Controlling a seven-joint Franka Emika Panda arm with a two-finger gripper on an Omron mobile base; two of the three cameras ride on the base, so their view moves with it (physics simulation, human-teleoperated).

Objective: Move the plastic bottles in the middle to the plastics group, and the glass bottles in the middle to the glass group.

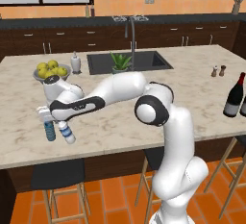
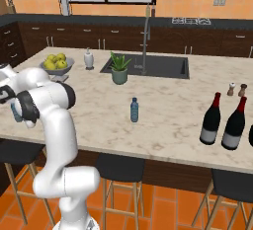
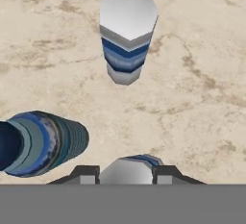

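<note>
Counter [image 1: 192, 103] mottled beige marble, smooth; wine bottles [image 2: 211, 120] dark glossy glass; sink [image 1: 144, 64] matt black.

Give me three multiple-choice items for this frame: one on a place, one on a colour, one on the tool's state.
1. Where does the lone blue-tinted bottle stand?
A) in the sink
B) on the counter, in front of the potted plant
C) in the fruit bowl

2. What colour is the fruit in the bowl?
A) red
B) yellow
C) purple

3. What is the tool doing?
A) wide open over bare marble
B) closed on a clear bottle
C) closed on a wine bottle

Key:
1 B: it stands upright on the marble, on the near side of the plant.
2 B: the pile is plainly yellow.
3 B: the hand view shows that bottle between the fingertips.
</note>
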